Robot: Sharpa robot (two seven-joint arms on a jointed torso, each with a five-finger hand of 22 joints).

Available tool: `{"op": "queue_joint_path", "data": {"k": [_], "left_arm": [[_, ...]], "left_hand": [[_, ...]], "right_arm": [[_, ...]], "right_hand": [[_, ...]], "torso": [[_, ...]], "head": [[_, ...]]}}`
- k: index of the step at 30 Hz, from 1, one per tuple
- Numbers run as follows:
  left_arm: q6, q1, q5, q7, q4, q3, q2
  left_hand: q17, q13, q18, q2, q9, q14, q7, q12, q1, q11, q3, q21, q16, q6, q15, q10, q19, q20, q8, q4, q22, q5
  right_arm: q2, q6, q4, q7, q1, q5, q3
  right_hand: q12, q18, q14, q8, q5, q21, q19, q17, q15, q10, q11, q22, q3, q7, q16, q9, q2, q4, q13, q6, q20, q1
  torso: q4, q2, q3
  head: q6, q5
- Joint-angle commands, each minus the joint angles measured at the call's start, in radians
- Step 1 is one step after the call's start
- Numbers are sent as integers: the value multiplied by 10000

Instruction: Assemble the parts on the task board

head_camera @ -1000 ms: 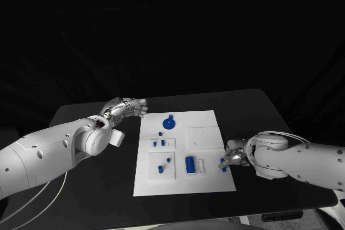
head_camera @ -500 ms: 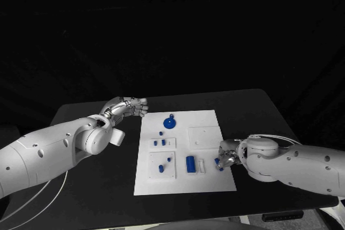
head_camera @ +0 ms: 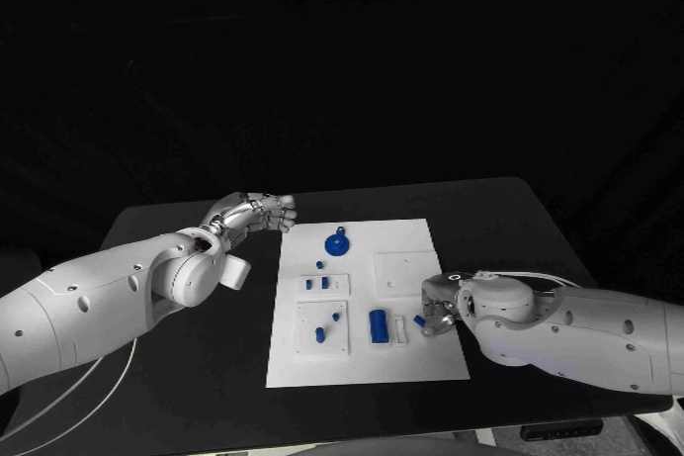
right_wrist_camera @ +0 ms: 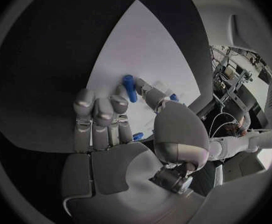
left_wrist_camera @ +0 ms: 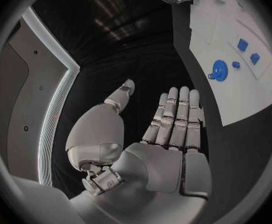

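The white task board [head_camera: 416, 236] lies in the middle of the black table. On it are a round blue part with a loop [head_camera: 335, 243], two small blue pieces [head_camera: 322, 280], a blue block [head_camera: 378, 324] and two blue pegs [head_camera: 331, 318] in a raised square. My right hand [head_camera: 442, 308] is over the board's right edge and pinches a small blue peg [right_wrist_camera: 130, 88] between thumb and finger, close above the board [right_wrist_camera: 142, 50]. My left hand [head_camera: 254, 214] hovers off the board's far left corner, holding nothing, fingers straight [left_wrist_camera: 173, 119]. From the left wrist, the round part [left_wrist_camera: 218, 70] lies ahead.
A small white bar [head_camera: 400, 329] lies beside the blue block. A raised white square [head_camera: 400, 271] sits on the board's right half. Black table [head_camera: 186, 377] stretches on both sides of the board and in front of it.
My right hand has moved slightly left and down over the board's right edge, carrying the blue peg with it. The left hand has stayed where it was.
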Motion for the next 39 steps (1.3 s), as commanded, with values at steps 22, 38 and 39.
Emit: {"op": "queue_joint_path", "data": {"k": [22, 38, 39], "left_arm": [[124, 13, 34, 41, 16, 3, 2], [135, 13, 33, 41, 23, 3, 13], [131, 13, 33, 41, 22, 3, 13]], "left_hand": [[21, -18, 124, 107, -15, 29, 130, 53, -6, 4, -39, -73, -64, 19, -6, 92, 1, -11, 44, -40, 20, -35], [28, -23, 124, 148, -18, 31, 129, 54, 11, 3, -32, -82, -69, 21, -7, 97, 3, -13, 51, -57, 30, -35], [29, -23, 124, 149, -18, 31, 128, 54, 12, 3, -32, -82, -69, 21, -7, 98, 3, -13, 51, -58, 30, -35]], "right_arm": [[-343, -1326, 192, 550, -141, 4886, -47], [-366, -1458, 545, 276, 177, 5892, -45], [-339, -1442, 516, 247, 177, 6004, -45]], "right_hand": [[-20, 291, 30, -139, -49, 81, 4, 17, -4, 36, -29, 7, 1809, 42, -60, -3221, 400, 391, -33, 119, 163, -386], [-10, 291, 56, -158, -29, 101, 69, 31, -23, 57, -48, -12, 1623, 24, -47, -3260, 157, 393, -34, 180, 139, -858], [-12, 291, 56, -161, -30, 100, 69, 32, -24, 54, -48, -14, 1612, 25, -47, -3263, 146, 399, -34, 178, 138, -882]], "torso": [[-8, 0, 10], [5, 2, -8], [5, 2, -6]], "head": [[-38, 81], [-29, 81], [-29, 80]]}}
